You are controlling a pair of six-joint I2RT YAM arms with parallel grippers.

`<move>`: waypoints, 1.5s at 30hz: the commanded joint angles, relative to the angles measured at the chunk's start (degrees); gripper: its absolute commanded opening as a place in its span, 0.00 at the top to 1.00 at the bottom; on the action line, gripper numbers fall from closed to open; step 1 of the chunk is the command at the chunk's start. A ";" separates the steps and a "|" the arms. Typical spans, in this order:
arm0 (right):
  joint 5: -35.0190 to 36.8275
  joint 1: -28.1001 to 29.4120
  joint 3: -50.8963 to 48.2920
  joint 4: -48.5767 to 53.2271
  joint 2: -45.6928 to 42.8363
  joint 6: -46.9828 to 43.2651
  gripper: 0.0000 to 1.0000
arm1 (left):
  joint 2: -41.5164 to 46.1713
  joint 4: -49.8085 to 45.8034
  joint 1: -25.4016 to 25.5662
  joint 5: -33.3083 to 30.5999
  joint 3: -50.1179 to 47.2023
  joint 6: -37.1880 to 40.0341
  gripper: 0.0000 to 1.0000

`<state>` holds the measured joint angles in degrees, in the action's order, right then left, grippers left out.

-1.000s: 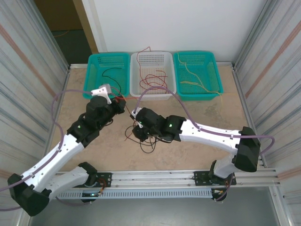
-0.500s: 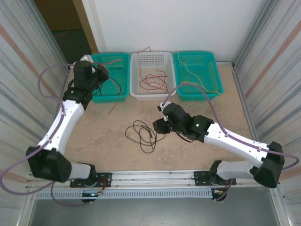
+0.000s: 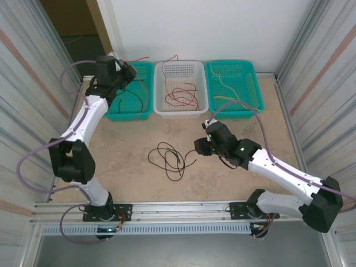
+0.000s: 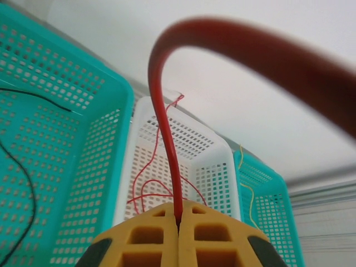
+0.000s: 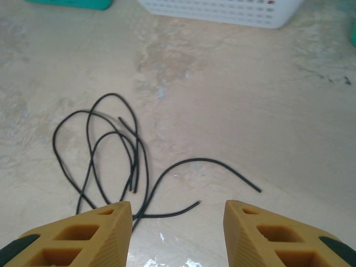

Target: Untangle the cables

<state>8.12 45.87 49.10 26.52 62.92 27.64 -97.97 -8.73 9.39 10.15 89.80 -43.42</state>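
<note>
Two risks stood out. The left end effector (image 3: 124, 71), its jaws pressed together on a red cable (image 4: 166, 139), hovered over the left teal basket (image 3: 139, 114) at 11 o'clock of the bench (image 3: 128, 178). If it let go there, the red cable would probably drop onto the black strand (image 4: 30, 183) in that basket, not into the white basket (image 3: 181, 113) at 12 o'clock, where other red cables (image 3: 181, 94) lay. Its free tail arched stiffly upward and could catch on a perforated wall.

The right end effector (image 5: 177, 208), jaws apart and holding nothing, hung at 3 o'clock of the black cable (image 5: 111, 161), which lay in loose overlapping loops at mid-bench. Pinching several strands at once would likely drag the whole coil along as one knot.

All cables looked thin, smooth and springy. Pale yellow cables (image 3: 233, 97) lay in the right teal basket (image 3: 232, 62) at 1 o'clock. The baskets were moulded plastic with gridded holes, and the bench was pale, mottled and slightly glossy, so the wire might slide on it
</note>
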 commanded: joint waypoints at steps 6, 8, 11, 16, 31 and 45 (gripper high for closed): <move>-1.62 -2.05 -3.52 -2.18 -0.96 2.75 0.55 | -13.12 1.61 5.44 2.58 16.15 -1.96 1.00; -1.53 -2.14 -3.76 -2.18 -0.58 2.88 0.56 | -17.61 -1.25 7.01 2.52 22.15 -0.09 0.79; -1.20 -2.19 -4.01 -2.01 -0.60 2.86 0.56 | -25.39 -9.23 9.23 2.29 31.71 3.56 0.32; -1.73 -2.49 -4.02 -1.65 -1.21 2.47 0.56 | -33.67 -26.94 9.94 2.88 44.17 7.22 0.01; -10.70 -1.81 -0.51 -2.44 6.67 7.19 0.51 | -0.36 -21.97 12.70 1.61 11.22 20.04 0.01; -10.23 7.84 18.51 0.26 35.26 9.36 0.55 | 49.91 -26.40 11.37 2.16 -35.35 16.08 0.15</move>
<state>-1.67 52.69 62.98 24.49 95.11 35.99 -51.48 -29.47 21.80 12.60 59.37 -25.41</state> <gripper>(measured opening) 0.465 0.863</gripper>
